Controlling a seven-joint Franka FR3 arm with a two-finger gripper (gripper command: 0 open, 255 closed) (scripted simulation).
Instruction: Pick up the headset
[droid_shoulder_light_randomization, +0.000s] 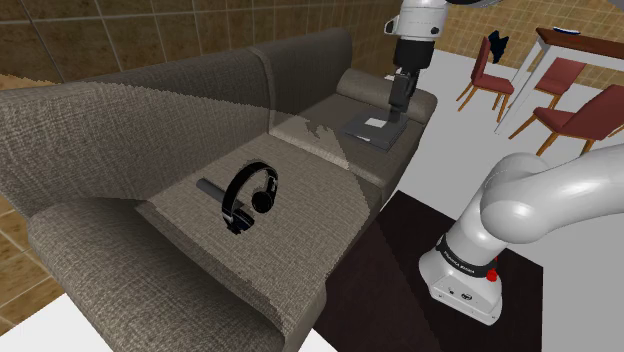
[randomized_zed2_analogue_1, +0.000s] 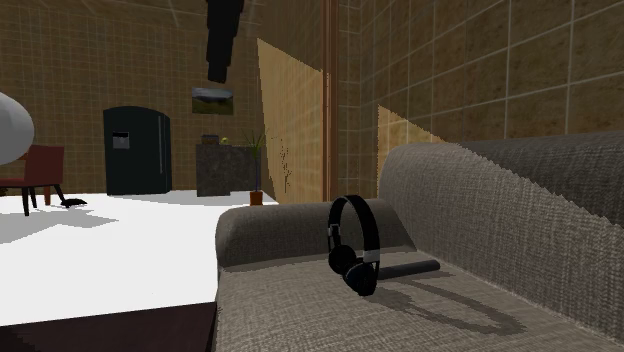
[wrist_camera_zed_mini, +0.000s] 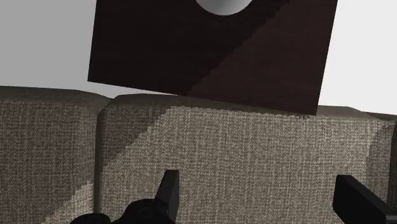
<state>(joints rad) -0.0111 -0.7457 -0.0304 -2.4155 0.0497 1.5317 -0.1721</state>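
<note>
Black headset (droid_shoulder_light_randomization: 250, 197) on grey sofa (droid_shoulder_light_randomization: 100, 130) | pincer (wrist_camera_zed_mini: 254, 179) spread wide, well away

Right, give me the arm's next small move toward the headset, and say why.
Probably swing the black two-finger gripper along the grey-brown fabric sofa toward the shoulder view's lower left. Its fingers stand apart over the far seat cushion, while the black over-ear headset rests on the near cushion, well apart from it, beside a thin dark rod.
</note>
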